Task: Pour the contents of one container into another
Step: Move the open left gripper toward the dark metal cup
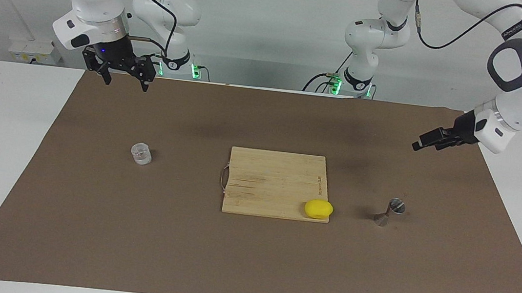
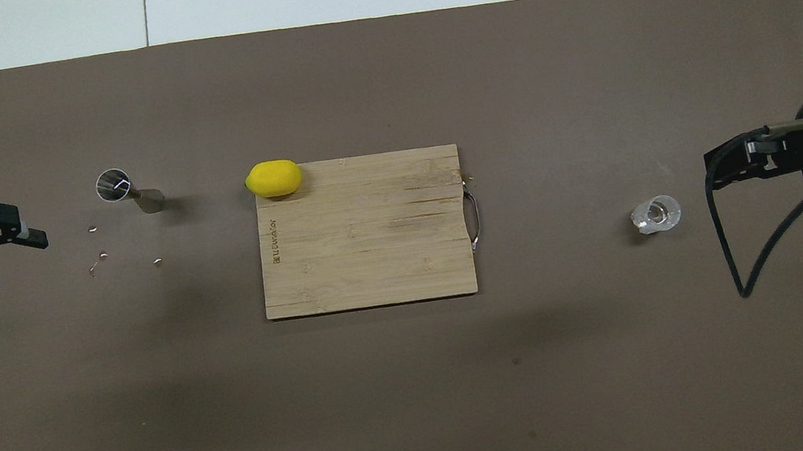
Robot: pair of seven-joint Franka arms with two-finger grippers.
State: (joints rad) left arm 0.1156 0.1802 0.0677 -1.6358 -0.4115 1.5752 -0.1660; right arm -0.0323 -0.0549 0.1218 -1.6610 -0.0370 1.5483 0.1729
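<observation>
We have poured nothing yet: the glass cup (image 1: 141,153) stands below our empty, open right pincer (image 1: 123,76); the jigger (image 1: 389,212) stands beneath our left pincer (image 2: 8,255), likewise open and empty.

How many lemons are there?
1. The lemon sits on a corner of the cutting board, the corner farthest from the robots and nearest the jigger. None seem hidden.
</observation>
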